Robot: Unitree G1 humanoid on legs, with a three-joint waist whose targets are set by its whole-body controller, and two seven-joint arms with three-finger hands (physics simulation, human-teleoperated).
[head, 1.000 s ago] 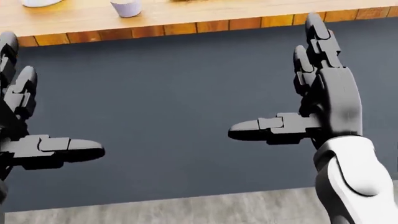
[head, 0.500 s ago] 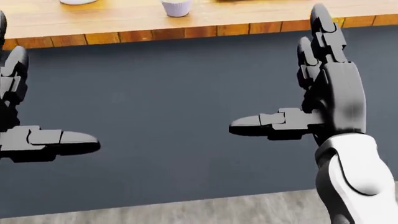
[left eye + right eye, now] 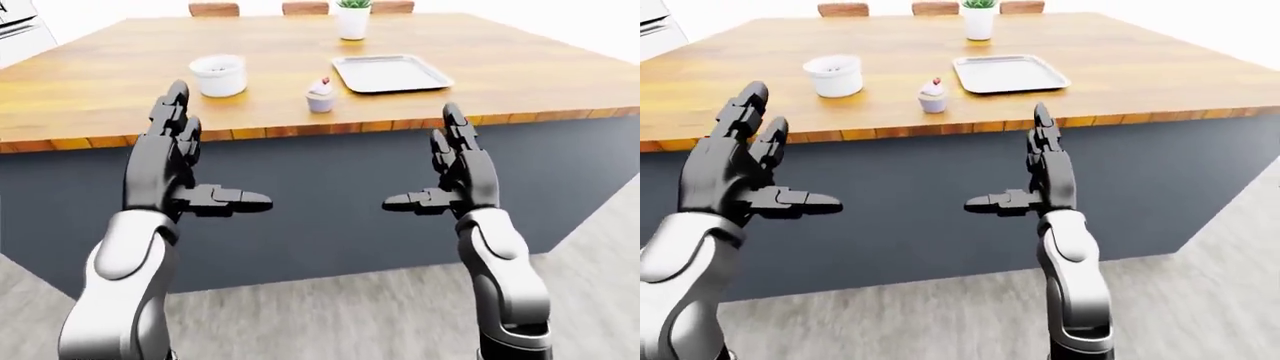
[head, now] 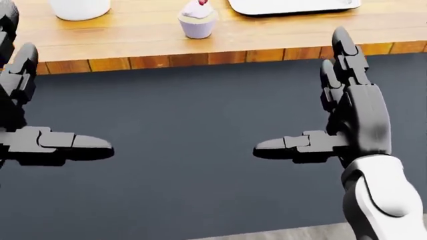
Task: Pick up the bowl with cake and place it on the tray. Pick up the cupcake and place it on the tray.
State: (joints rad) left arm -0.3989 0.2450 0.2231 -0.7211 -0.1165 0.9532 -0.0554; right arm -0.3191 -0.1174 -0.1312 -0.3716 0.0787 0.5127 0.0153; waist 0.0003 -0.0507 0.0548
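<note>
wooden island top (image 3: 500,67) carries the tray (image 3: 391,73), then the white bowl (image 3: 218,76) and cupcake (image 3: 320,96) nearer its edge. both the left hand (image 3: 175,169) and right hand (image 3: 455,176) hang spread wide, empty, short of the counter; a low reach could strike the edge.

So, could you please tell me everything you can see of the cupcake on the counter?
The cupcake is small, with a pale lilac wrapper, pinkish-white frosting and a tiny red topping, perhaps a cherry. It stands upright on the wooden countertop near the edge closest to the robot, between the white bowl to the view's left and the grey tray to the upper right. Nothing touches it but the counter; both hands are apart from it.
</note>
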